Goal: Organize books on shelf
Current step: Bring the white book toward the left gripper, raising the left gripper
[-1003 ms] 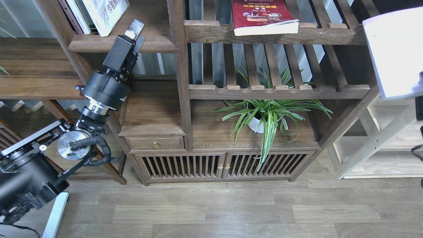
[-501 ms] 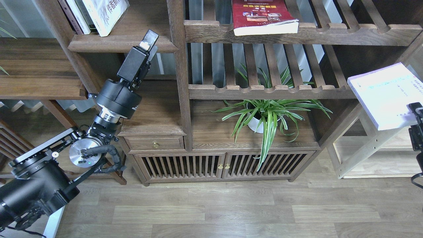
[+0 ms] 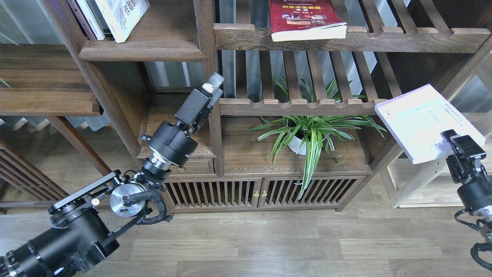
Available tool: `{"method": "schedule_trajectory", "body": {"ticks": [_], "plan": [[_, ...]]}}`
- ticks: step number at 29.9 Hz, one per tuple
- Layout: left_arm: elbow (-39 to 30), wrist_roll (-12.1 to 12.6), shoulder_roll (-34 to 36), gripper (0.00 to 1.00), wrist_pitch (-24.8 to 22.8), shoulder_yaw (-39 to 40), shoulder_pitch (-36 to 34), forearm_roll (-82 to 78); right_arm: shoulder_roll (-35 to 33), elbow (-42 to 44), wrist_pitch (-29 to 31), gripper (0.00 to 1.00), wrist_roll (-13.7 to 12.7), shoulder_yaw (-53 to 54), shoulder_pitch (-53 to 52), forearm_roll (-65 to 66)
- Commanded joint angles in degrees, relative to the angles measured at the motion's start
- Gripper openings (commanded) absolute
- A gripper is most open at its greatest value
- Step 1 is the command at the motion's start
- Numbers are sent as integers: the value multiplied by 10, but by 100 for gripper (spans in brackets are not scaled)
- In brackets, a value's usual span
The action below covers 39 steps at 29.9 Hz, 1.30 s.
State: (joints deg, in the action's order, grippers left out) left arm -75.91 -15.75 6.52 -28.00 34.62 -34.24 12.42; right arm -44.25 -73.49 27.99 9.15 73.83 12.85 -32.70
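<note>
The right end effector (image 3: 447, 139) is clamped on the near edge of the thick pale lavender-white paperback book (image 3: 423, 121), which hangs tilted in the air at 3 o'clock, clear of the bookcase. The left end effector (image 3: 214, 84) is raised near the centre upright and carries nothing; its fingers are too close together to tell whether it is released or clenched. The solid dark-brown wooden shelf board with the moulded front edge (image 3: 142, 50) lies at 10 o'clock. To do this step well, level the book before moving it across, keep it above the green spider plant in the white pot (image 3: 307, 132), and keep the left arm out of the path. Three task books are counted: the white paperback with green-and-black characters (image 3: 123, 15), leaning on the shelf board; the red paperback with small photos (image 3: 303, 17), flat on a slatted shelf at 12 o'clock; and the held one.
</note>
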Motion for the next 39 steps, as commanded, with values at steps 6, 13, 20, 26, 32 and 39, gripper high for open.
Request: {"method": "schedule_trajectory", "body": {"ticks": [6,13,20,26,32,39], "plan": [[52,10,-65,90,0,1,0,57,5,0,0,2,3,-51,-41,0],[69,10,-65,92,0,2,0,67,43,0,0,2,3,-76,-84,0],[86,10,-65,92,0,-1,1,68,45,0,0,2,2,-138,-118,1],[91,11,-65,92,0,-13,1,67,50,-1,0,2,2,-163,-139,4],[102,33,-65,92,7,-32,1,68,65,-1,0,2,2,-171,-173,4],[118,54,-65,92,7,-35,1,96,105,-1,0,2,2,-172,-207,4]]}}
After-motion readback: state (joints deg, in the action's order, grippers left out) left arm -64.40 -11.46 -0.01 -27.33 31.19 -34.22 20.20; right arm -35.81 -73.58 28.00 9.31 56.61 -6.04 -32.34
